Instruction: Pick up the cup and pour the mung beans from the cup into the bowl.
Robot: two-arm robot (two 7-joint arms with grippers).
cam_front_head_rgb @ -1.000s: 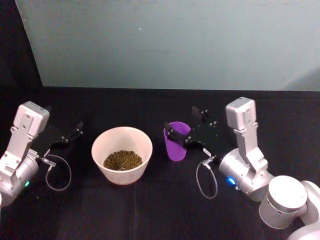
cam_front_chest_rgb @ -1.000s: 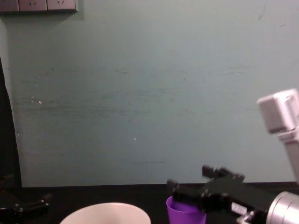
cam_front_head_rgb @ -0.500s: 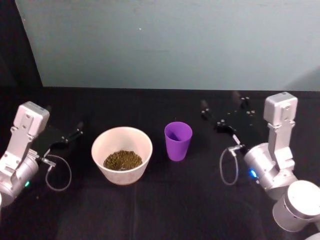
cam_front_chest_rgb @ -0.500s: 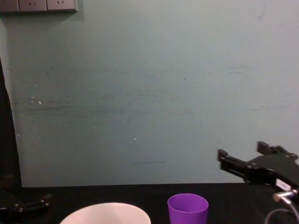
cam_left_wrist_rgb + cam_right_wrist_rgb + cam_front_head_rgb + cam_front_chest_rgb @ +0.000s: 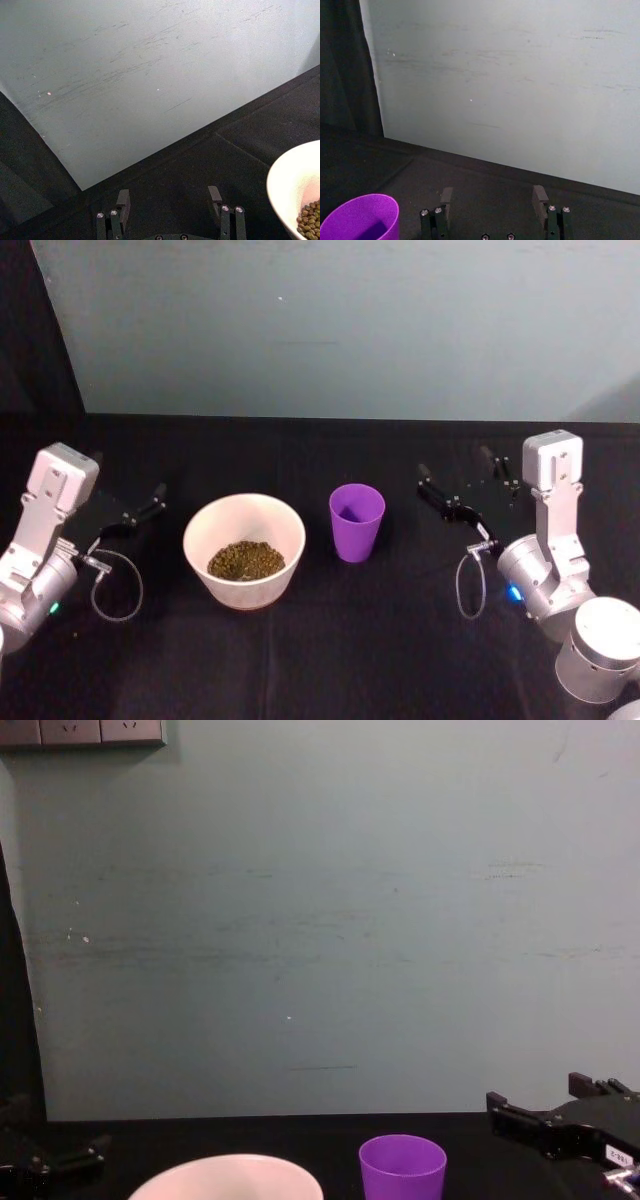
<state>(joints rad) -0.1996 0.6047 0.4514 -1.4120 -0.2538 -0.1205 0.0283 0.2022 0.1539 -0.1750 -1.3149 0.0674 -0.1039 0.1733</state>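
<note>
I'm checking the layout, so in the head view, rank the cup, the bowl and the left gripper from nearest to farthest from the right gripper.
From the right gripper, open at the table's right side:
1. The cup, just to its left, upright.
2. The bowl, left of the cup, with beans inside.
3. The left gripper, at the far left.

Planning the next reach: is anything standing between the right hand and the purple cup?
Nothing visible does. The right hand is open and off to the right of the purple cup, with only bare black tabletop between them.
</note>
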